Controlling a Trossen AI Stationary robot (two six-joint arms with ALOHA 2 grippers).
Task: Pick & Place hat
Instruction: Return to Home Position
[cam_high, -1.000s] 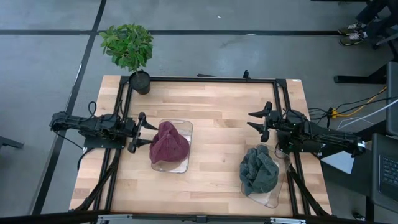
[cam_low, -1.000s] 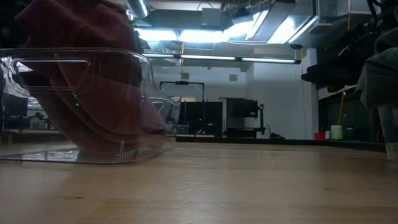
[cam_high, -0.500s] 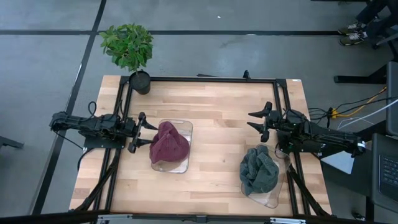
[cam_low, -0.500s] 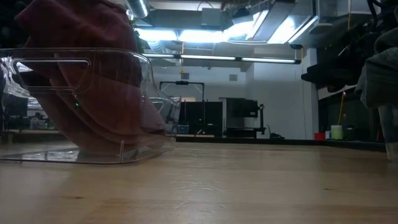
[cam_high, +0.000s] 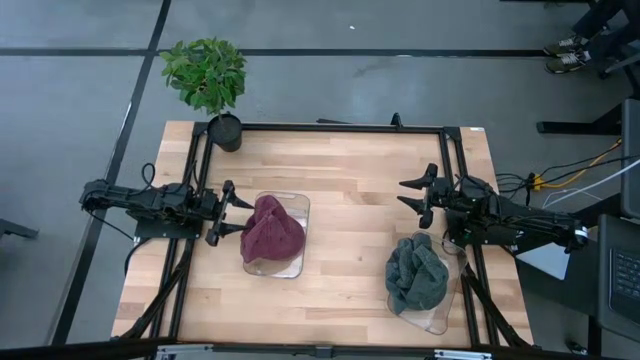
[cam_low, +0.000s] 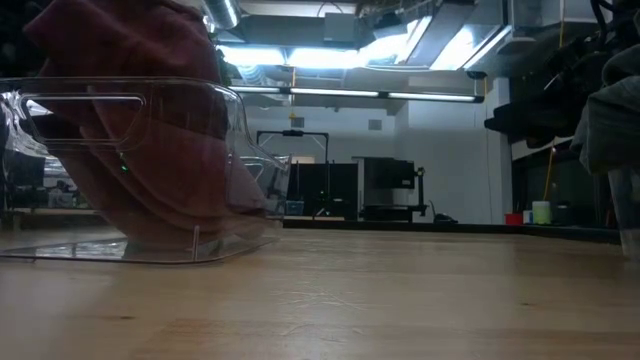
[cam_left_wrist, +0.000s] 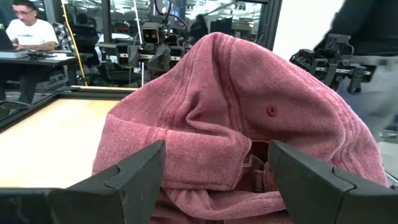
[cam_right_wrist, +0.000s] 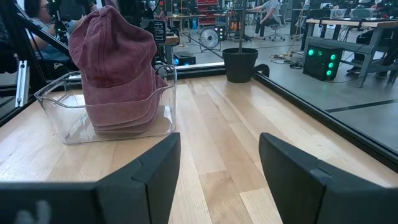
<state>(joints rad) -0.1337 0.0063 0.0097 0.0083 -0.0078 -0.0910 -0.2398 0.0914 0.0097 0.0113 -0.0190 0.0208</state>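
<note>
Parking looks like the step in hand: the left gripper (cam_high: 236, 212) sits released and empty just beside the left bin (cam_high: 298, 205), where the red cap (cam_high: 271, 232) lies heaped. Further right, the right gripper (cam_high: 405, 195) is spread open too, near the grey hat (cam_high: 417, 275) in its bin (cam_high: 437, 322). Next, both arms need only fold away clear of the bins.

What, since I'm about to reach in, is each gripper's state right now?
Left gripper: open, holding nothing, facing the red cap in its clear bin.
Right gripper: open, holding nothing, over the table.
</note>
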